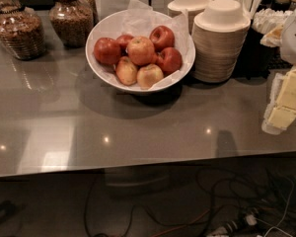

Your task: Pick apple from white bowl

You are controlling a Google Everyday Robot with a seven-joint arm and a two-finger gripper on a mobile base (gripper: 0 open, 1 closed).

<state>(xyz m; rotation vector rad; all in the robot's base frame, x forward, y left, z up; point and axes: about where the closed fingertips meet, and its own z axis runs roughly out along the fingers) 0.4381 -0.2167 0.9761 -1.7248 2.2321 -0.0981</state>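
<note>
Gripper (286,101) hung at the right edge, well apart from the bowl (90,51); whether apart or together, I could not tell. The apple (141,51) sat atop the pile in the bowl; a stack of bowls stood between.

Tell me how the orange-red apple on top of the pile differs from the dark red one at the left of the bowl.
The top apple is orange-red with a yellowish blush, while the left apple is evenly deep red. The top apple rests on other apples mid-pile, and the left apple sits by the left wall. Both are round, similar in size, and lie in the white bowl. The gripper is at the right edge of the view, away from both.
</note>
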